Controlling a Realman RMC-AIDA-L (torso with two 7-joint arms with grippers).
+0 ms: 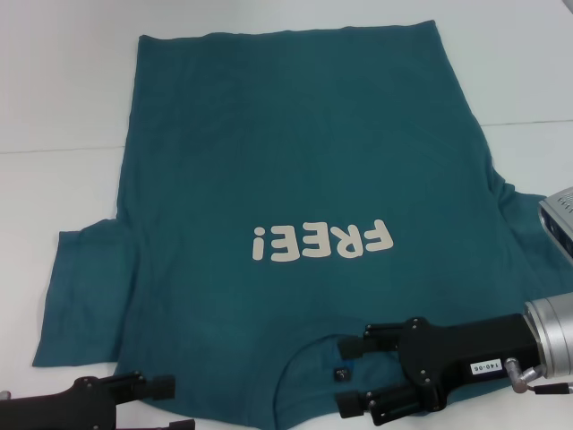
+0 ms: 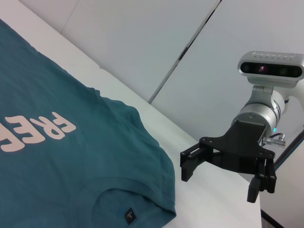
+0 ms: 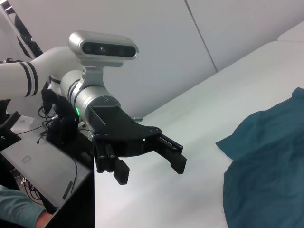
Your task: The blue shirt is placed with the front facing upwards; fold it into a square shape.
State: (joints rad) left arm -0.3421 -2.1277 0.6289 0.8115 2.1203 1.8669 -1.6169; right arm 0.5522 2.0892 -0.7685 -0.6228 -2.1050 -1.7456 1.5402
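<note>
Just one blue shirt (image 1: 295,188), flat.

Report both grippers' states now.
Left gripper: open, holding nothing, near the blue shirt collar side.
Right gripper: open, empty, over the neckline.

You have a white table (image 1: 63,98) carrying one thing: the blue shirt (image 1: 295,161), spread flat with its cream lettering (image 1: 322,242) up. The shirt's neckline (image 1: 313,354) lies at the table's near edge, its hem toward the table's far side. Bare tabletop shows beside both sleeves.
</note>
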